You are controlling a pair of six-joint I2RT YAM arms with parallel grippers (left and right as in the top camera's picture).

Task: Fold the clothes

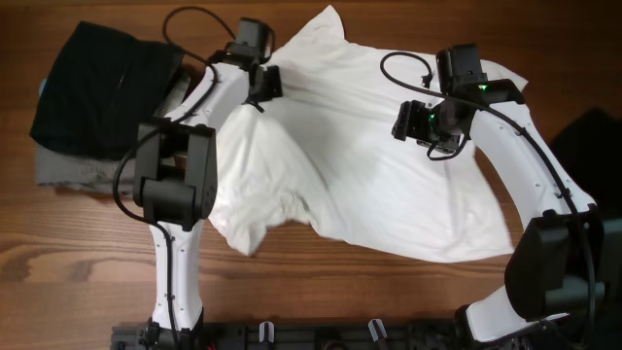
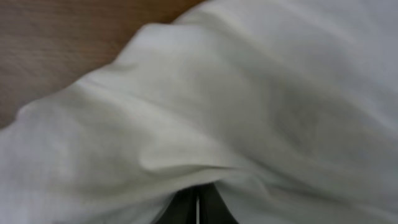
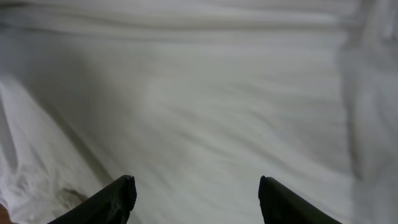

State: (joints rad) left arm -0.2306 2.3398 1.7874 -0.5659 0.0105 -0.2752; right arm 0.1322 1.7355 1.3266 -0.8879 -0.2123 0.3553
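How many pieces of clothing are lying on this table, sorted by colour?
White: 1, the T-shirt spread out in the middle.
Black: 2, a folded black garment at the far left and a dark heap, apparently cloth, at the right edge.
Grey: 1, the grey garment under the folded black one.
Total: 4

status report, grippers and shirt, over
Left gripper shut on white shirt. Right gripper open above it. Shirt rumpled, unfolded. Black garment stacked at left, not in the way.
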